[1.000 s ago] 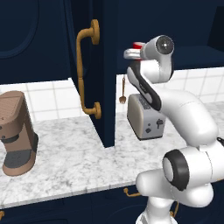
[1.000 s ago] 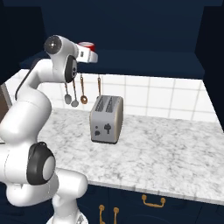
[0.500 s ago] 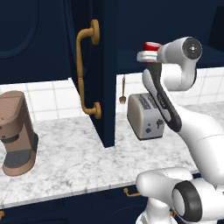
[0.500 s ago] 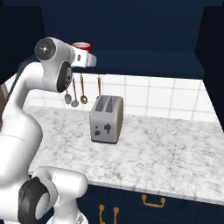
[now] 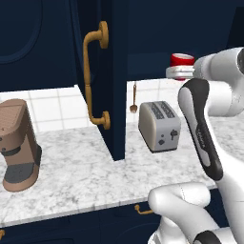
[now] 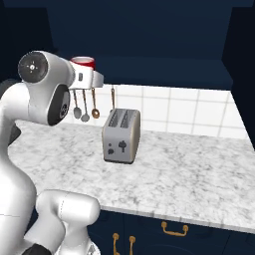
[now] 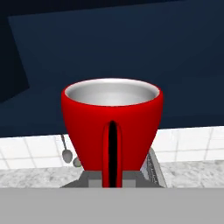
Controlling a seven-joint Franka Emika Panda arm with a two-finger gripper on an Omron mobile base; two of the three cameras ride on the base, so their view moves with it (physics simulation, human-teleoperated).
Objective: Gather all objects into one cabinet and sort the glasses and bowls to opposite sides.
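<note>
I see the gripper [image 7: 112,183] clenched on the red cup [image 7: 112,131], held high above the toaster [image 5: 159,125]; fingertips hidden behind the cup (cabinet [image 5: 102,71] door left, interior not visible).

Red cup [image 7: 112,131] (white inside), upright, raised beside the navy cabinet [image 5: 112,71].

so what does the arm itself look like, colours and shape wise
The arm is glossy white with rounded, tube-like links. A dark grey to black band runs along one link, and dark rings mark the joints. In the right base view a round grey cap with small dots covers one joint. The white hand is blocky. No cables show.
</note>
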